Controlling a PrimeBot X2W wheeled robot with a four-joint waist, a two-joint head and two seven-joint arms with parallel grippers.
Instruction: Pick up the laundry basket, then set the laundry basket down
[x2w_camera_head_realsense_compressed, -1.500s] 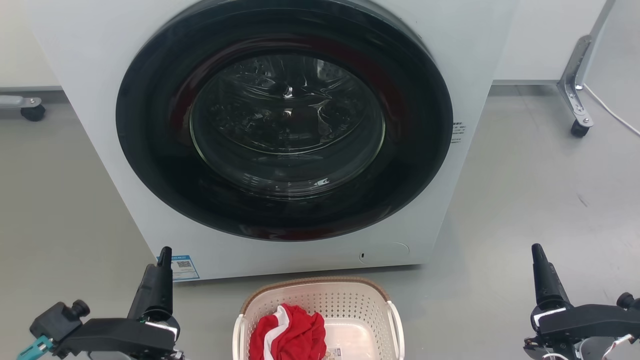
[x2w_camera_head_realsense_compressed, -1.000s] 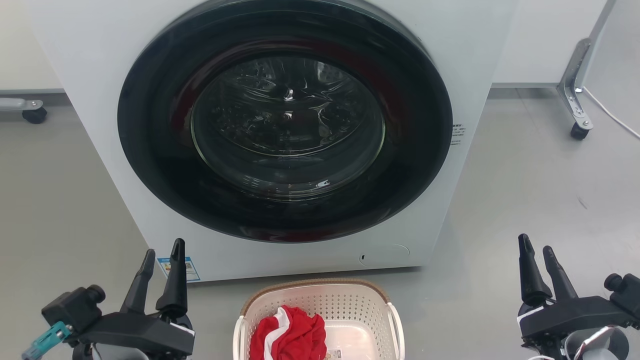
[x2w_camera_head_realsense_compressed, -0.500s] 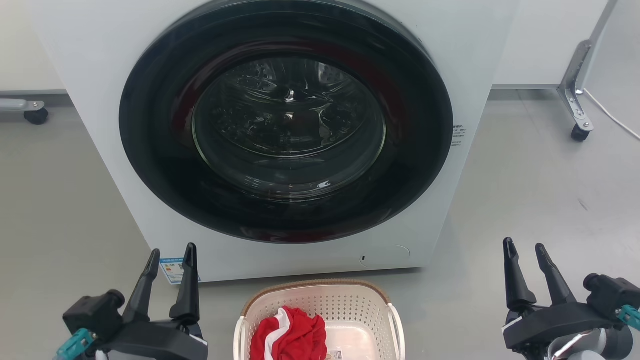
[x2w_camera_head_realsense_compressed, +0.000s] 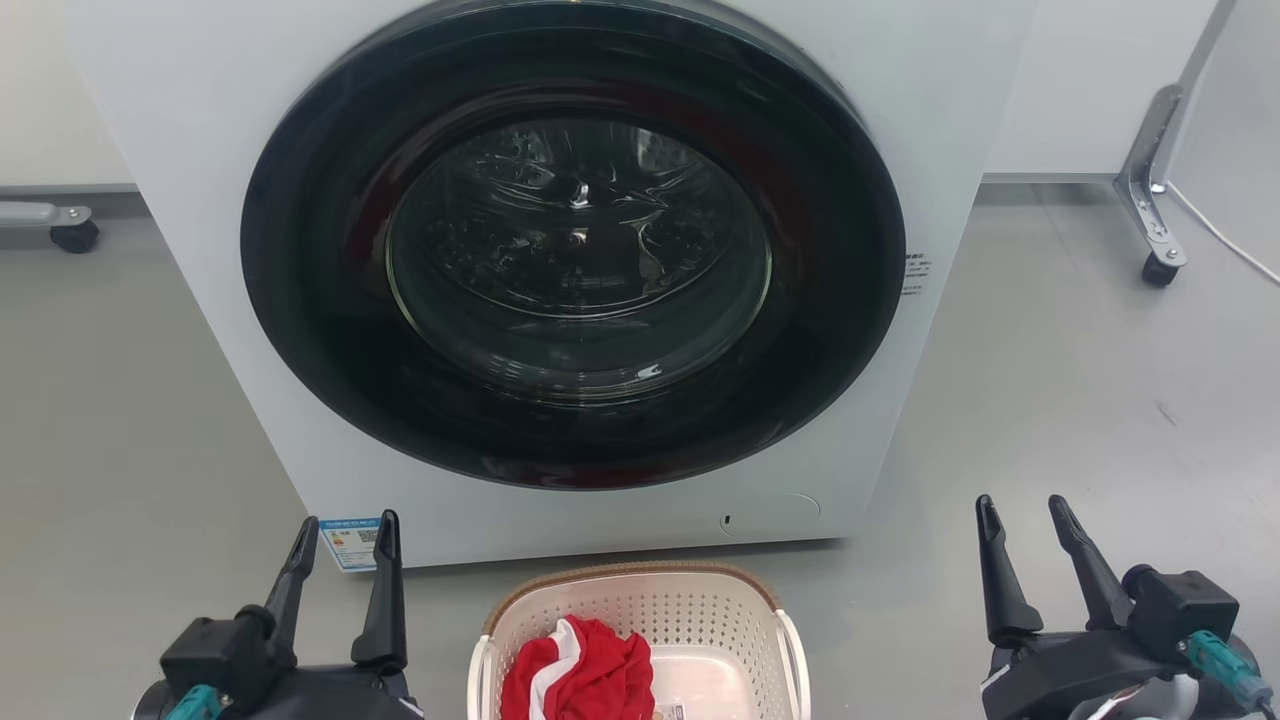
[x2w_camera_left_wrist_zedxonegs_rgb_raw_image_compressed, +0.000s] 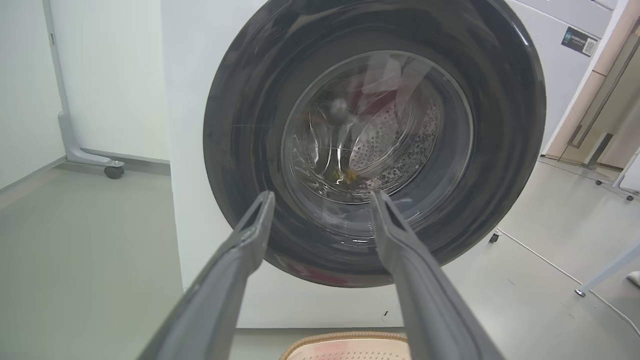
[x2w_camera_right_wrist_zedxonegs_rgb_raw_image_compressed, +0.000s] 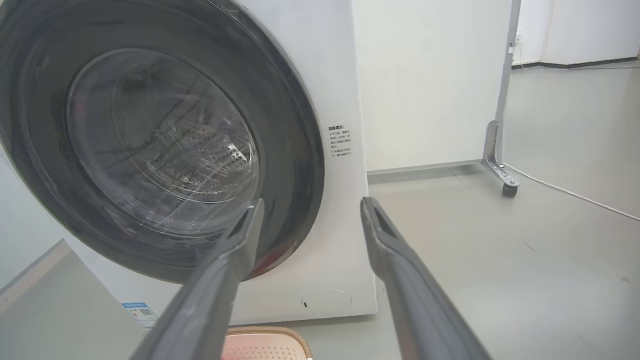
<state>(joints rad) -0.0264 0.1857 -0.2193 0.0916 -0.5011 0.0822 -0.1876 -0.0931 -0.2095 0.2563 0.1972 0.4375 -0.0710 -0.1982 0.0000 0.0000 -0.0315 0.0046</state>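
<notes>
The cream-white perforated laundry basket with its brown rim stands on the grey floor at the bottom centre of the head view, just in front of the washing machine. A red and white garment lies inside it. My left gripper is open at the lower left, well left of the basket, holding nothing. At the lower right my right gripper is open too, well to the basket's right. The basket's brown rim peeks in at the bottom of the left wrist view, between the open fingers, and again as the rim in the right wrist view.
A white front-loading washing machine with a shut round dark door stands directly behind the basket. Wheeled frame legs stand at the back right, a caster at the back left. A white cable runs over the floor at the right.
Both grippers have stayed open and turned. The left one has shifted right, the right one left, both toward the basket. The basket has stayed put.
</notes>
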